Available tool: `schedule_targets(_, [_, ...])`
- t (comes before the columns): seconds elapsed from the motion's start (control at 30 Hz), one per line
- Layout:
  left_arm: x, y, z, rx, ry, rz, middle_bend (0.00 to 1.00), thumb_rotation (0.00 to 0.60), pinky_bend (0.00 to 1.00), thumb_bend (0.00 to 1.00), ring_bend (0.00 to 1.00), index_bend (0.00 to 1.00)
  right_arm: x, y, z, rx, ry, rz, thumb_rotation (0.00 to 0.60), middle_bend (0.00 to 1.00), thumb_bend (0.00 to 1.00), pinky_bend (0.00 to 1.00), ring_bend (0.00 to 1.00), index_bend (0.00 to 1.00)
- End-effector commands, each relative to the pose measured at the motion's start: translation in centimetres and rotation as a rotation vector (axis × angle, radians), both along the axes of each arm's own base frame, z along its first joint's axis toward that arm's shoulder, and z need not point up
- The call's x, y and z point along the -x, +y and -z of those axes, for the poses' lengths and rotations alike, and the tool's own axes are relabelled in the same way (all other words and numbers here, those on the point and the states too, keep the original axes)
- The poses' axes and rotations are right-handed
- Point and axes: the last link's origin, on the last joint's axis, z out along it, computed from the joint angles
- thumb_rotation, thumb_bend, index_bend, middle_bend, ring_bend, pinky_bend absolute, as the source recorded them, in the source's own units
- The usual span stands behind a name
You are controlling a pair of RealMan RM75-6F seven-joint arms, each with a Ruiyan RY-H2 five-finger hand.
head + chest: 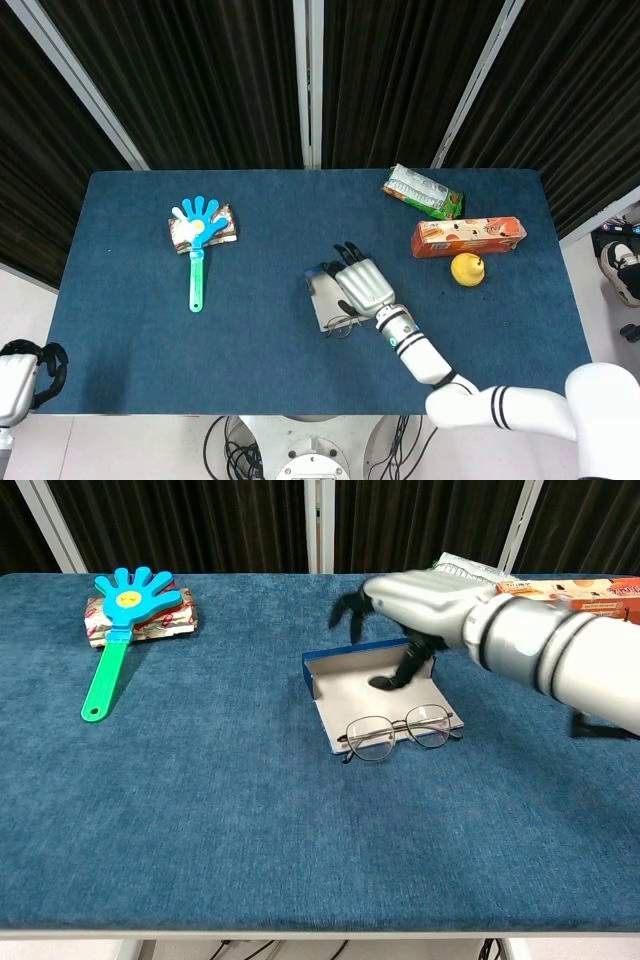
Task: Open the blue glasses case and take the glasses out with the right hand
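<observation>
Head view first: we see the blue glasses case (328, 297) lying open near the middle of the counter (140, 340), its pale lining facing up. Our right hand (362, 285) hovers over the far part of the case, fingers spread and holding nothing. The glasses (343, 324) sit at the near edge of the case, partly off its lining. Our left hand (18, 372) shows only at the bottom left corner, off the counter; its fingers are curled in. Well away on the left lies a hand-shaped clapper (197, 240).

Chest view next: the case (372, 688) is plainly open, one blue wall raised along its left and far sides. The glasses (398, 731) rest across the near lip of the tray, thin wire frame, round clear lenses, arms folded. The right hand (420, 605) is blurred above the tray, thumb pointing down toward the lining, fingers apart and empty.

We judge the opening done and the glasses nearly out, but not yet lifted clear.
</observation>
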Motion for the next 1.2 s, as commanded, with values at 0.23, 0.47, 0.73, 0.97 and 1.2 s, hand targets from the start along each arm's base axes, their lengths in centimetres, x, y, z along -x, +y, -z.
schedule_targets(0.23, [-0.1, 0.2, -0.1, -0.006, 0.003, 0.004, 0.64, 0.600, 0.30, 0.49, 0.46, 0.61, 2.5, 2.0, 0.7, -0.039, 0.030, 0.006, 0.600, 0.33, 0.29, 0.00, 0.05, 0.39])
schedule_targets(0.47, [-0.2, 0.3, -0.2, -0.007, -0.002, 0.005, 0.64, 0.600, 0.28, 0.49, 0.46, 0.61, 2.9, 2.0, 1.3, -0.044, 0.049, 0.007, 0.600, 0.32, 0.30, 0.00, 0.05, 0.42])
schedule_targets(0.73, [-0.3, 0.4, -0.3, -0.008, -0.003, 0.007, 0.64, 0.600, 0.28, 0.49, 0.46, 0.61, 3.6, 2.1, 1.7, -0.052, 0.065, 0.023, 0.600, 0.32, 0.32, 0.00, 0.05, 0.47])
schedule_targets(0.97, [-0.3, 0.5, -0.3, -0.008, -0.004, 0.006, 0.64, 0.600, 0.28, 0.49, 0.46, 0.61, 3.7, 2.0, 1.9, -0.056, 0.069, 0.027, 0.600, 0.32, 0.35, 0.00, 0.05, 0.54])
schedule_targets(1.2, [-0.4, 0.6, -0.4, -0.010, -0.005, 0.007, 0.64, 0.600, 0.28, 0.49, 0.46, 0.61, 3.1, 2.6, 1.4, -0.070, 0.036, 0.001, 0.600, 0.35, 0.48, 0.00, 0.05, 0.72])
